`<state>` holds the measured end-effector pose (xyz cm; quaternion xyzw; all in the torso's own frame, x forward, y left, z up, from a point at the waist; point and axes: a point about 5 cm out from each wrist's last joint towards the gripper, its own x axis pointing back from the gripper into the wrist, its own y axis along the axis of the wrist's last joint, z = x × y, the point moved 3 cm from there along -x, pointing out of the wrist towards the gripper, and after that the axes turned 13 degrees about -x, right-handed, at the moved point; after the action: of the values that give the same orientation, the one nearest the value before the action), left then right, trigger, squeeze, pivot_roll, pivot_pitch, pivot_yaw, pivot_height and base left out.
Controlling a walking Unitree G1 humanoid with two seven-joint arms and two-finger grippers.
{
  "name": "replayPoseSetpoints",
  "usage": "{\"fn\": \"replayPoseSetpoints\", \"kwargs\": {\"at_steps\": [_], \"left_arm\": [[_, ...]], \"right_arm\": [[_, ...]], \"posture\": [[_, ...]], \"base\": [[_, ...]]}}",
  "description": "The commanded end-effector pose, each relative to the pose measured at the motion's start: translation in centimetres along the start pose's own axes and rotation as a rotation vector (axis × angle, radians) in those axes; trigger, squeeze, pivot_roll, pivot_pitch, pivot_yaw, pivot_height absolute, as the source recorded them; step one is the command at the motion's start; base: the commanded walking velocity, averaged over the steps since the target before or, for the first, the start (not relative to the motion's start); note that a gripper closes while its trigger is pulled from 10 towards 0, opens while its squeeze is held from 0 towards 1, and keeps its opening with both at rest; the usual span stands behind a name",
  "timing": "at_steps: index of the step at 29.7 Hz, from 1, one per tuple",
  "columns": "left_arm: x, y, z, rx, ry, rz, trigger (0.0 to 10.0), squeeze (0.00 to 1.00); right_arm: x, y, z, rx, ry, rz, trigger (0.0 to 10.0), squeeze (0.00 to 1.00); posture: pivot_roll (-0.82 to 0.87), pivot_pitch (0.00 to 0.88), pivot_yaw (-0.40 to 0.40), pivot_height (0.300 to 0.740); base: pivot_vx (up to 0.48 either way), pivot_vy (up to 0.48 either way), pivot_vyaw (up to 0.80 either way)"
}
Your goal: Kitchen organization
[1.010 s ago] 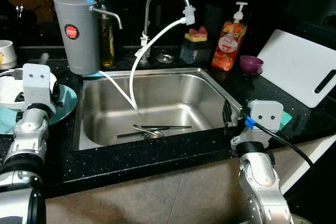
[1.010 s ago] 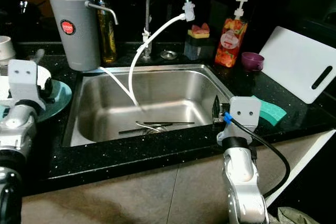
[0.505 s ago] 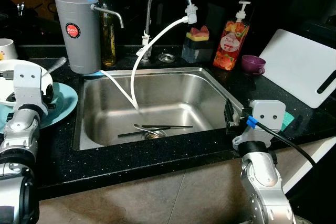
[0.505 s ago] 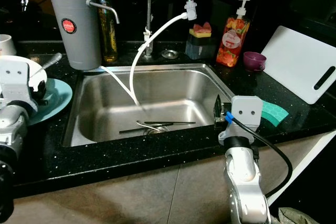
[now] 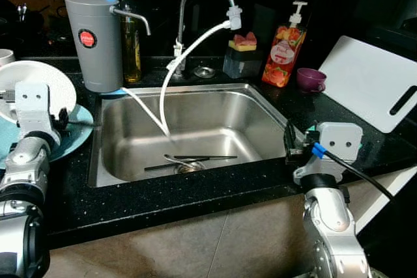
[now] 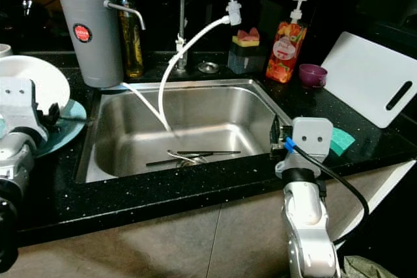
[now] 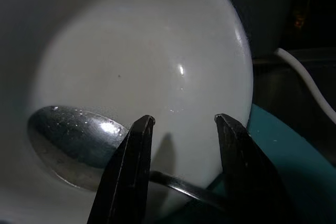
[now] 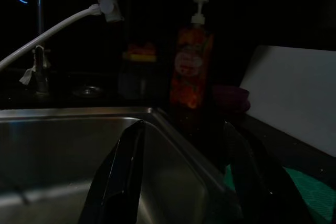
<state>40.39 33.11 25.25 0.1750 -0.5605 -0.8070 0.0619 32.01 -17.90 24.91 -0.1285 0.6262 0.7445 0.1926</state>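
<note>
My left gripper (image 7: 181,129) sits spread over the white bowl (image 7: 131,61), its spoon (image 7: 73,137) handle partly hidden behind one finger. My right gripper (image 8: 181,150), fingers apart, hovers at the sink's (image 5: 195,122) right edge; its wrist view is too dark to show much.

Steel, stone and glaze around the sink

The sink (image 5: 195,118) is brushed, satiny metal; the tabletop (image 5: 163,196) around it is glossy black speckled stone. Left of the sink, a smooth glazed white bowl (image 7: 157,51) holds a shiny metal spoon (image 7: 73,135); the board (image 5: 374,83) is matt white plastic.
</note>
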Motion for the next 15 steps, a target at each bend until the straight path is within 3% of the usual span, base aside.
{"fn": "replayPoseSetpoints", "kwargs": {"at_steps": [1,8,15], "left_arm": [[0.6,-2.1,-0.8,0.002,-0.034,0.075,10.0,0.0],[0.7,-2.3,-1.0,-0.004,-0.043,0.082,10.0,0.0],[0.3,-1.1,-0.8,-0.015,-0.04,0.038,10.0,0.0]], "right_arm": [[0.0,0.4,-0.3,0.014,-0.011,-0.01,10.0,0.0],[-0.1,0.7,-0.5,0.019,-0.015,-0.018,10.0,0.0],[0.0,0.6,-0.4,0.016,-0.013,-0.015,10.0,0.0]], "posture": [[0.02,0.085,-0.091,0.74],[0.01,0.08,-0.09,0.74],[0.02,0.08,-0.092,0.74]], "base": [[0.0,0.0,0.0],[0.0,0.0,0.0],[0.0,0.0,0.0]]}}
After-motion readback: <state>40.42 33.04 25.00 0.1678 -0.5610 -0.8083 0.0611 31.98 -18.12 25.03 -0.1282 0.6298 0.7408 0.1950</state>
